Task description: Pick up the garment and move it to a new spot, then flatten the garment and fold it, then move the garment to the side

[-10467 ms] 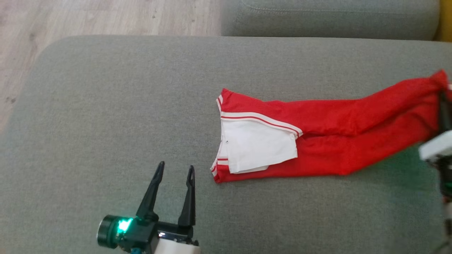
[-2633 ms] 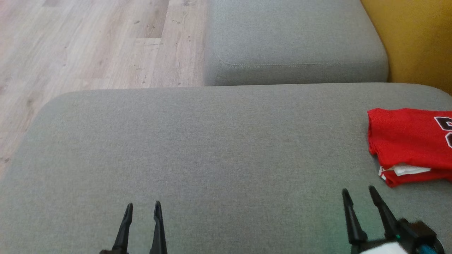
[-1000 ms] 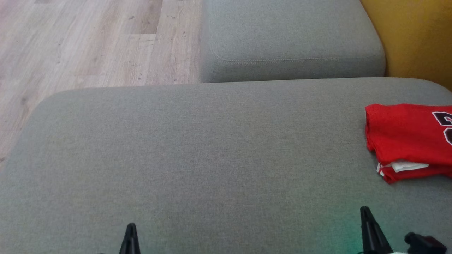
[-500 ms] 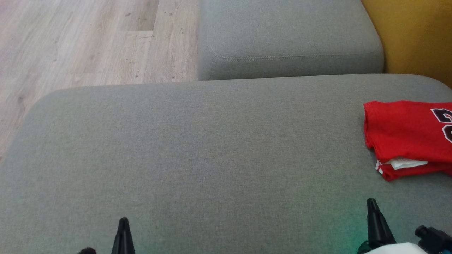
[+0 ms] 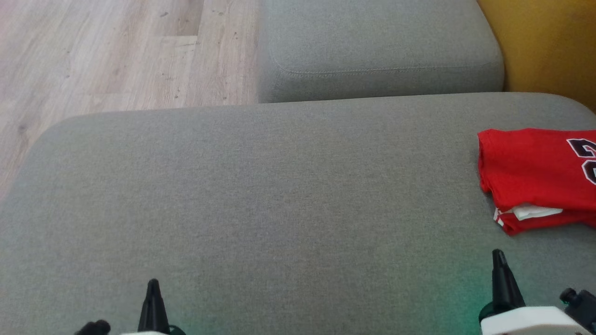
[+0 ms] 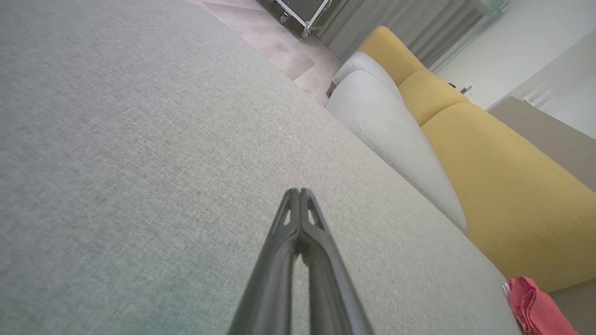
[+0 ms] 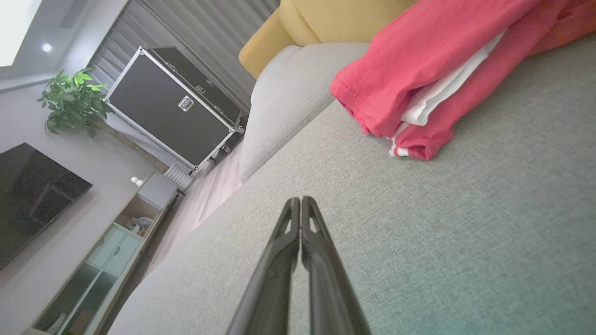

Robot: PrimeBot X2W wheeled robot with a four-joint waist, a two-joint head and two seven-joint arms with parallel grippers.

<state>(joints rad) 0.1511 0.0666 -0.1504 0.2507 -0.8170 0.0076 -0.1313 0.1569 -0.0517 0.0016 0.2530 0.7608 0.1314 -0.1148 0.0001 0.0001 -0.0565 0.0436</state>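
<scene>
shirt (image 5: 531, 167): red, white inner layer, dark lettering
sofa (image 5: 279, 195): plain grey
floor (image 5: 93, 56): pale wood grain
backrest (image 5: 545, 42): mustard yellow
case (image 7: 172, 111): black, silver edges
plant (image 7: 74, 100): green

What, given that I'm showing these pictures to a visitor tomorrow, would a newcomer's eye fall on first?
The folded red garment, a white layer peeking from its fold, lying at the far right of the wide grey cushion. Next, the yellow backrest behind it at the upper right. Last, the left end effector and right end effector, both shut and empty, low in the head view, clear of the cloth.
</scene>
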